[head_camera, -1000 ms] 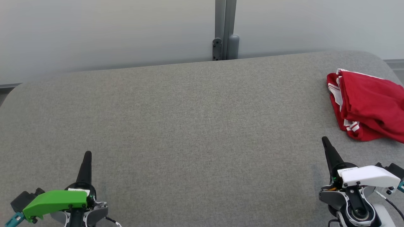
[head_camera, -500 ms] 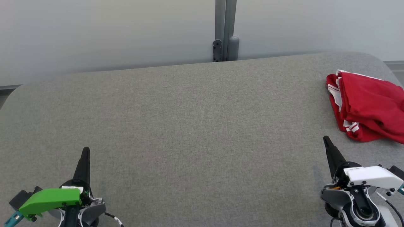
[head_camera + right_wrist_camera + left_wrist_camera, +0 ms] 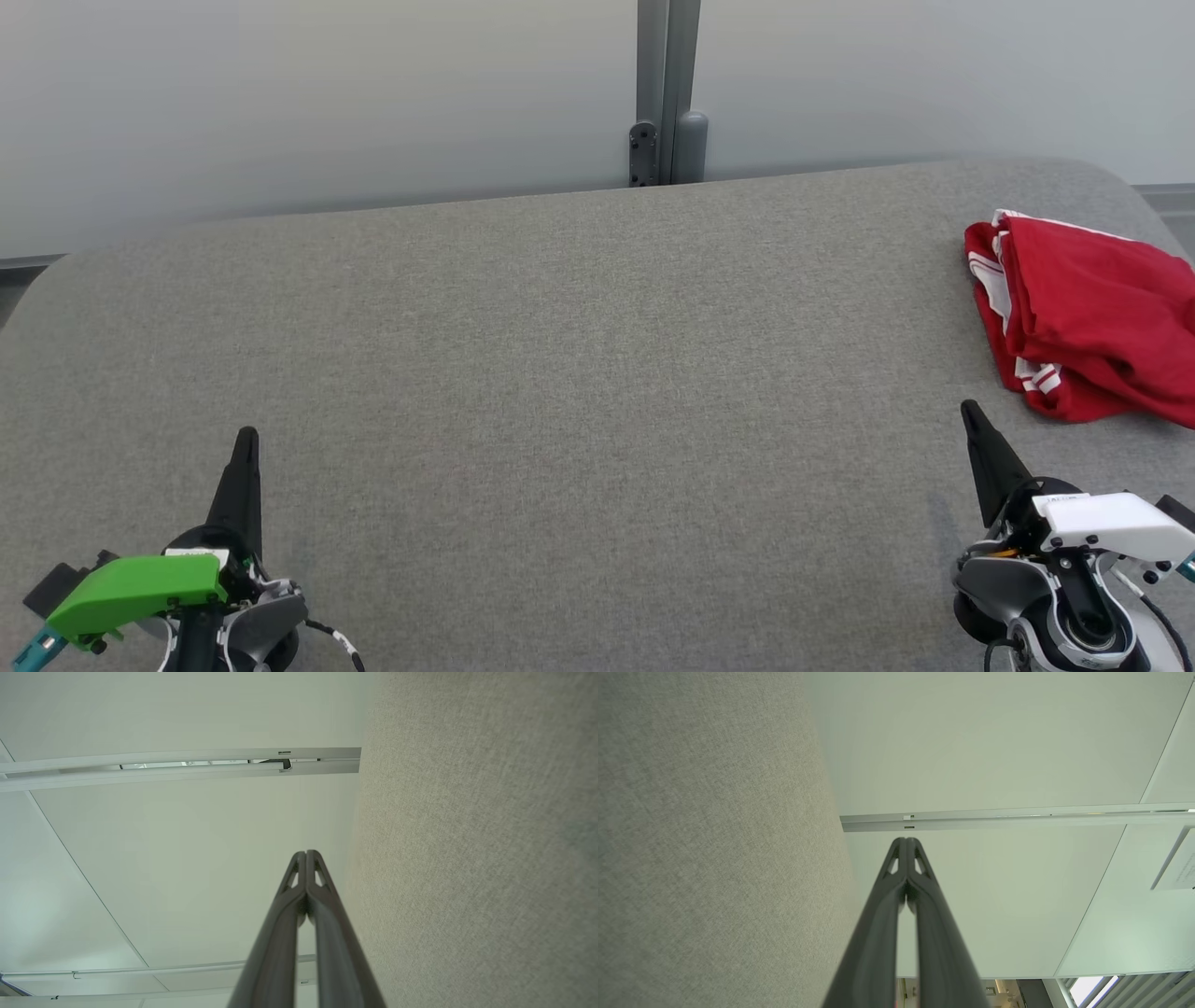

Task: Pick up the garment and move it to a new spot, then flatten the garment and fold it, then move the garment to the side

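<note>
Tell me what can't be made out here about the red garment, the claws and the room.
- Red garment: head view, cut off by the right edge; its type and folds are unclear.
- Paper notice: left wrist view, print too small, cut by the edge.
- Left claw and right claw: head view, wrists cut by the bottom edge.

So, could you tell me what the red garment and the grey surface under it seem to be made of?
The garment looks like soft cloth, perhaps jersey, matt red with white striped trim; it lies in loose folds and creases. The surface looks like grey woven fabric, possibly over padding: a fine flecked weave shows without shine, and its corners are rounded.
</note>
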